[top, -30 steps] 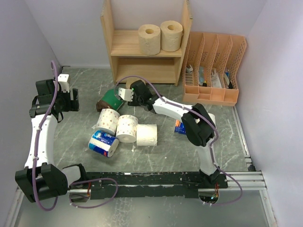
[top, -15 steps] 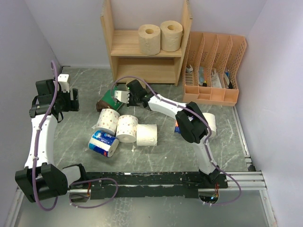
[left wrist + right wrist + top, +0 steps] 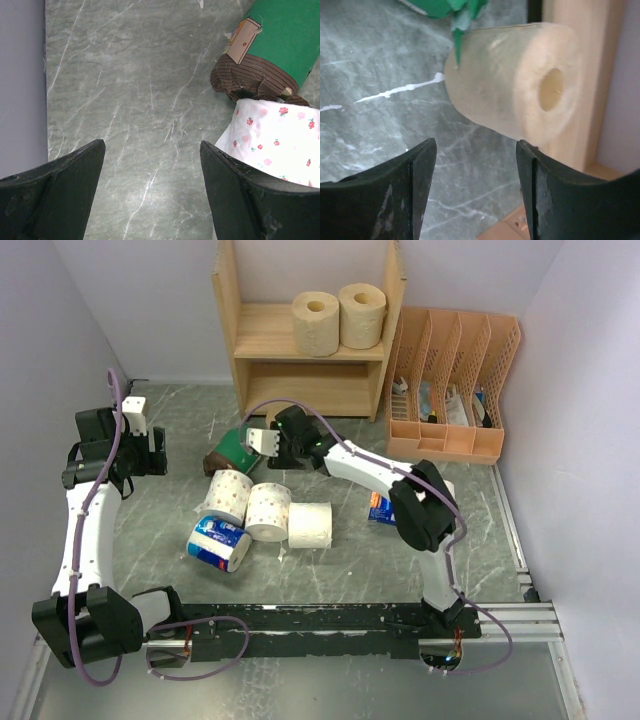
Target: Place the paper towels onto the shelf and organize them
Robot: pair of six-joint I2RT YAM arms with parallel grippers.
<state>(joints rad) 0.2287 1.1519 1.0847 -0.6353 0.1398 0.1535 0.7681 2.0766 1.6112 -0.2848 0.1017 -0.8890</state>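
The wooden shelf [image 3: 300,340] stands at the back with two tan paper towels [image 3: 338,318] on its upper tier. My right gripper [image 3: 263,440] reaches low beside the green-and-brown roll [image 3: 232,450]. In the right wrist view it [image 3: 476,145] is open, and a tan roll [image 3: 515,85] lies on its side just past the fingertips, against a wooden panel [image 3: 600,60]. Two floral white rolls [image 3: 230,495], a plain white roll [image 3: 290,518] and a blue-wrapped roll [image 3: 218,543] sit mid-table. My left gripper [image 3: 150,150] hangs open over bare table at the left, with the green roll [image 3: 280,40] and the floral rolls [image 3: 275,145] to its right.
A peach-orange file organizer [image 3: 450,390] stands right of the shelf. Another blue-wrapped roll [image 3: 380,508] and a white roll [image 3: 446,492] lie partly hidden behind the right arm. Grey walls close in the left, back and right sides.
The right arm's elbow swung a little left and then back right, while its gripper stayed beside the green roll. The left arm and the loose rolls have not moved.
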